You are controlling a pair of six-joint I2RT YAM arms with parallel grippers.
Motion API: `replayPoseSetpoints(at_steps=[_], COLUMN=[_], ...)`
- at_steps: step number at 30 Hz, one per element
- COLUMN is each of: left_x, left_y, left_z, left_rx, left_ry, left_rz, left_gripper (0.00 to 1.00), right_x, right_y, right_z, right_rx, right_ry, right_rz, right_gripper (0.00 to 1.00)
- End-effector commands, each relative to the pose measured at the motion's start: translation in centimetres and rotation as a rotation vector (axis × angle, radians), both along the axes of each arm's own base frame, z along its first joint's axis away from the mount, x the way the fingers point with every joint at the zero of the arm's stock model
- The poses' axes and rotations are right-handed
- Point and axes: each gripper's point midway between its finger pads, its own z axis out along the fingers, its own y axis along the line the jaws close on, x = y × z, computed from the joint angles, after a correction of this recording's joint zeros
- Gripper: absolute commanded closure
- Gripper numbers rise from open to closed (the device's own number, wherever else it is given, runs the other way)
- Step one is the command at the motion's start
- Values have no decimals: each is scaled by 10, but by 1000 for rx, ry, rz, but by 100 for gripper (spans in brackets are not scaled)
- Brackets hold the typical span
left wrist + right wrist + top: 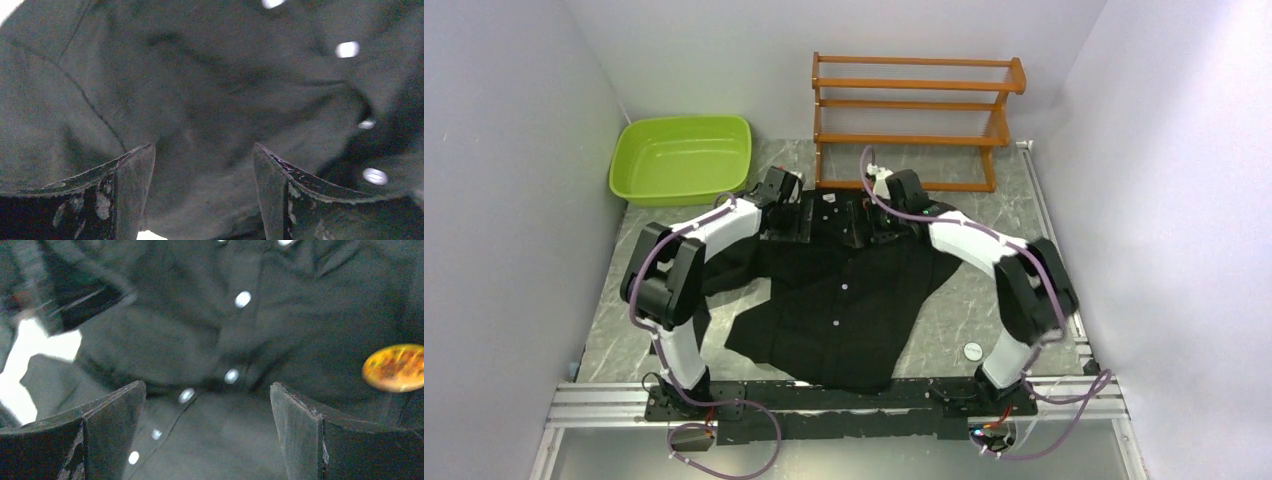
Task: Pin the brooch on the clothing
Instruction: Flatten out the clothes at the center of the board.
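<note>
Black long-sleeved button-up shirt spread on grey marbled bench. Round shiny orange-amber brooch sits on shirt front, beside the button row. Left gripper and right gripper both released, jaws wide, over collar end

The grey marbled bench carries a black shirt spread across its middle. A green basin sits at the far left, with a wooden rack to its right. A small pale disc lies just right of the shirt's near hem.
</note>
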Motion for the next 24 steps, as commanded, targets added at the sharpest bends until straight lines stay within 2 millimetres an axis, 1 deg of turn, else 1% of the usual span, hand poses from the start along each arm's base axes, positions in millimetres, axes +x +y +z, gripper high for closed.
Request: replayPoseSetpoints(at_steps=[1, 4, 6, 8, 9, 10, 11, 14, 16, 17, 19, 21, 22, 23, 24], left_x=[-4, -8, -10, -10, -10, -10, -11, -13, -11, -11, -8, -6, -3, -1, 3], left_y=[31, 41, 50, 63, 71, 81, 89, 109, 120, 125, 129, 134, 135, 137, 138], left_z=[-45, -68, -78, -88, -93, -98, -104, -119, -120, -121, -122, -122, -122, -120, -118], left_rx=[87, 130, 167, 203, 224, 246, 250, 212, 221, 215, 197, 189, 182, 176, 168], left_ry=[69, 120, 136, 162, 180, 202, 220, 262, 266, 278, 299, 318, 320, 318, 312], left_rz=[132, 163, 190, 228, 254, 285, 308, 360, 382, 396, 404, 413, 415, 420, 422], left_gripper=[23, 24, 24, 28, 33, 49, 61, 83, 94, 97, 97, 97, 98, 97, 97], right_x=[-47, -89, -113, -135, -145, -157, -167, -199, -211, -217, -227, -235, -241, -245, -250], right_y=[-3, 5, 18, 32, 39, 46, 54, 82, 98, 105, 117, 123, 125, 124, 122], right_z=[25, 21, 17, 9, 3, -4, -10, -30, -46, -54, -70, -82, -87, -90, -94], right_rx=[41, 4, -29, -90, -126, -155, -173, -225, -262, -284, -334, -387, -409, -422, -428], right_ry=[-40, -42, -41, -46, -56, -62, -70, -102, -128, -136, -148, -159, -159, -152, -140], right_rz=[10, 81, 139, 193, 221, 258, 293, 403, 451, 479, 524, 560, 578, 592, 605], right_gripper=[0, 0, 0, 0, 0, 0, 1, 1, 1, 2, 4, 8, 16, 28, 35])
